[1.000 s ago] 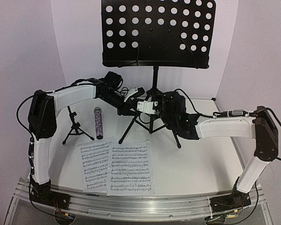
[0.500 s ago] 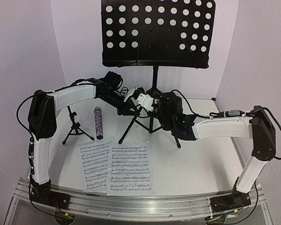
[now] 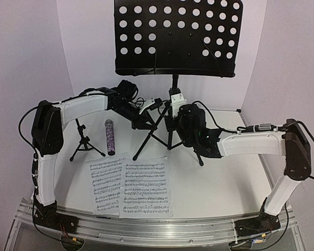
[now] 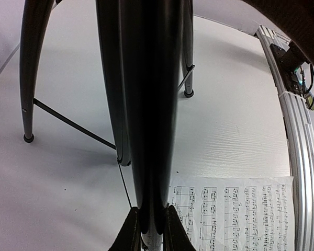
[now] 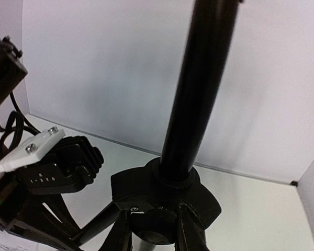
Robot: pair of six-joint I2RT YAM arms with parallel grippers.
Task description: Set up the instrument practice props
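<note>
Setup partial: stand [image 3: 175, 36] upright at far centre, nothing on it yet.
Left gripper [image 4: 150, 235] jaws clamp a stand leg; right gripper [image 5: 153, 238] jaws close on its hub. 2 sheets [image 3: 131, 185], mic [image 3: 110, 136] and mic stand [image 3: 82, 141] sit near-left, mic unmounted.

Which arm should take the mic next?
Left. The microphone lies left of the music stand, beside the mic stand, closer to the left gripper; the right gripper would have to cross the stand's legs. Left's jaws must release the leg first.
</note>
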